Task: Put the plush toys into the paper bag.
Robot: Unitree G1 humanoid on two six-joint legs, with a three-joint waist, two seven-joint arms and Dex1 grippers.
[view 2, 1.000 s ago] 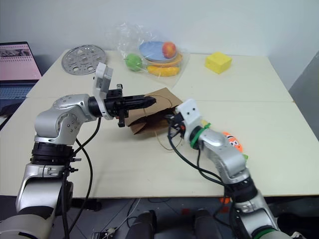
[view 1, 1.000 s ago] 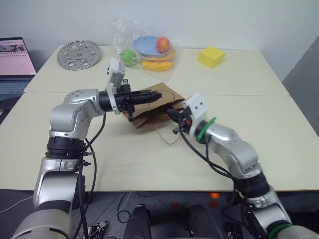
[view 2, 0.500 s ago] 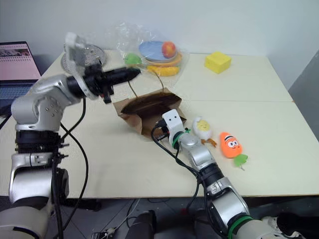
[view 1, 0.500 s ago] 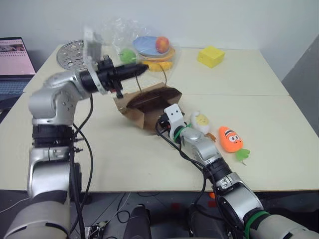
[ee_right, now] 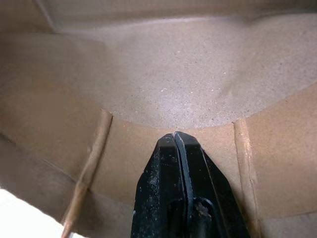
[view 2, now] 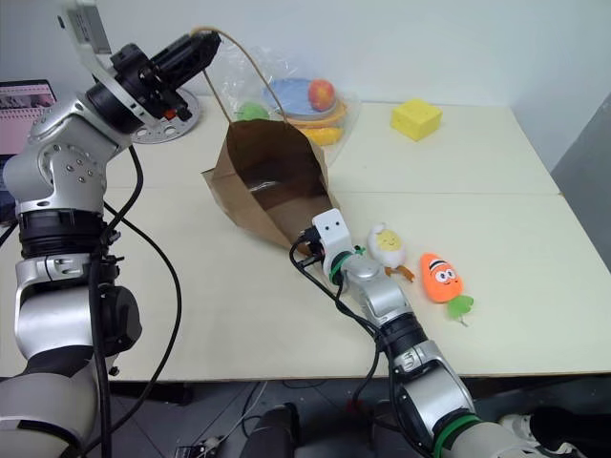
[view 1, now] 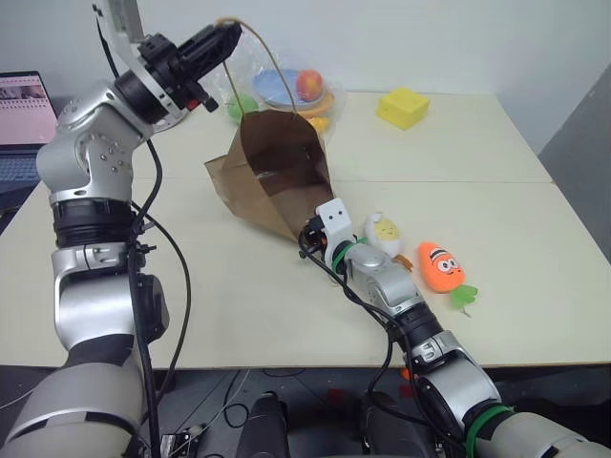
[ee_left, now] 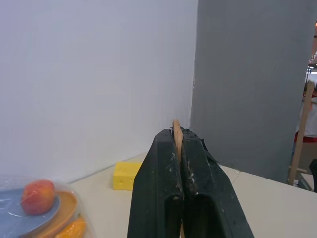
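Observation:
The brown paper bag [view 1: 277,176] hangs tilted over the table, its open mouth turned toward me. My left gripper [view 1: 227,31] is raised at the upper left, shut on the bag's tan loop handle [ee_left: 176,127]. My right gripper [view 1: 307,240] is low at the near edge of the bag's mouth. In the right wrist view it [ee_right: 175,135] is shut and empty between the handle's two glued ends. The two plush toys lie on the table just right of the bag: the white egg [view 1: 385,232] beside my right forearm, and the orange carrot [view 1: 441,266] further right.
A crinkly clear plastic bag [view 1: 291,91] with plates and fruit lies behind the paper bag. A yellow foam cube [view 1: 404,107] sits at the back right. A perforated metal disc [view 2: 179,108] and a laptop [view 1: 21,114] are at the back left.
My left gripper rose and swung left with the handle, pulling the bag from lying flat to hanging open. My right gripper dropped to the bag's near rim, uncovering the two toys.

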